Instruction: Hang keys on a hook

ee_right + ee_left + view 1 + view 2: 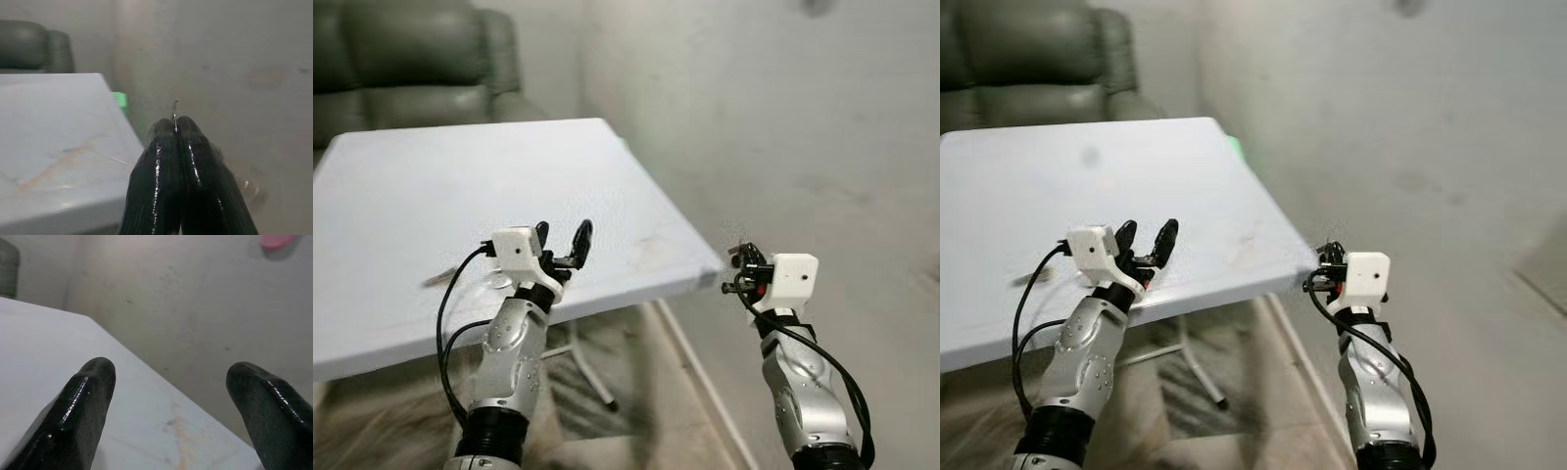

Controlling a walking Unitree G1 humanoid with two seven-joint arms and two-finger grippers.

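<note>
Right gripper (175, 128) just off the white table's (431, 196) near corner, fingers pressed together on a thin metal sliver (174, 111), likely the key ring, poking out between the tips. Left gripper (562, 238) over the table's near edge, fingers spread wide, holding nothing. Green armchair (401, 59) beyond the table's far edge.

Home room, green armchair (411, 59), folding table (431, 196)

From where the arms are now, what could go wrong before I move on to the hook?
The right gripper is pinched shut with just a thin metal sliver poking past its fingertips, so its grip on whatever it holds may be slight; a jolt could drop it. It hangs beside the white table's corner and could clip it. The open left gripper hovers well above the tabletop, clear of scraping it.
</note>
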